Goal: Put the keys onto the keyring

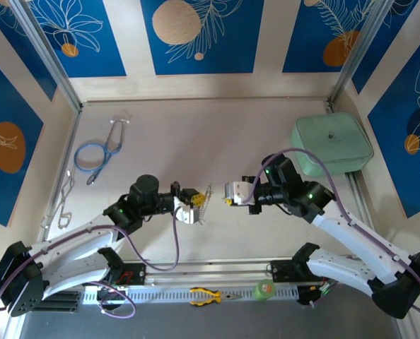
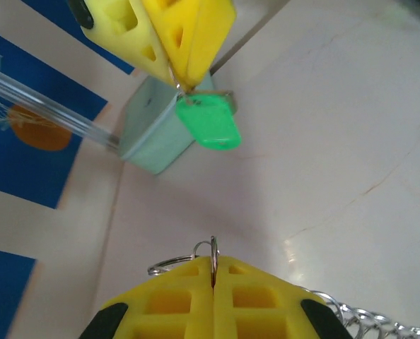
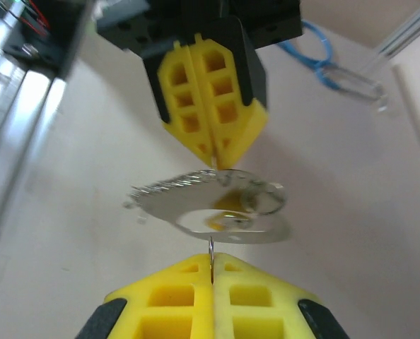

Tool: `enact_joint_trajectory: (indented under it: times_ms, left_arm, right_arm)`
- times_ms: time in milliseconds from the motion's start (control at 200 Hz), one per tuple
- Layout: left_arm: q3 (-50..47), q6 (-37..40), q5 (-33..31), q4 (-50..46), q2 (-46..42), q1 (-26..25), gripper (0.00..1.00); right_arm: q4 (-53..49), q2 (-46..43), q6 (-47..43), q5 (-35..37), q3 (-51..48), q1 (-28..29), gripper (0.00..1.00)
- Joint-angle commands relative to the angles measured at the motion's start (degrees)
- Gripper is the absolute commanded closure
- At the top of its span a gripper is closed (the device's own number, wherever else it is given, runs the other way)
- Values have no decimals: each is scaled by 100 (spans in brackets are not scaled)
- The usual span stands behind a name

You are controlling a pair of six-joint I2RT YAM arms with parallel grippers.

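Two grippers face tip to tip above mid-table (image 1: 196,141), near but apart. Left gripper (image 1: 193,206) has jaws pressed on one ring of keyring (image 1: 204,201) — strap's long axis crosswise to fingers, broadside to right gripper (image 1: 230,196). Right jaws pinch small metal ring on green key (image 2: 211,127) — green head slants down toward left fingertips.

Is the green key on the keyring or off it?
Off. The green key hangs from the right gripper, with bare table between it and the keyring, whose ring the left gripper pinches.
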Motion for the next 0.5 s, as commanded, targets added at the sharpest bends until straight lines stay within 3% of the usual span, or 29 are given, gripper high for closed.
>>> enact_joint_trajectory:
  times_ms: [0,235,495]
  left_arm:
    - [-14,1249,-366,235,-96,-120,100]
    - [-152,2218,-769,507,-165,-443,100]
    - [-60,3271,-1225,332,-128,-854,100]
  right_arm:
    - [-843,283,739,-1223,420,-144,100]
    - [-1632,1047,979,-1646,1182,-174,100]
    - [-1888,1589,1162,-1113,1443,-24,100]
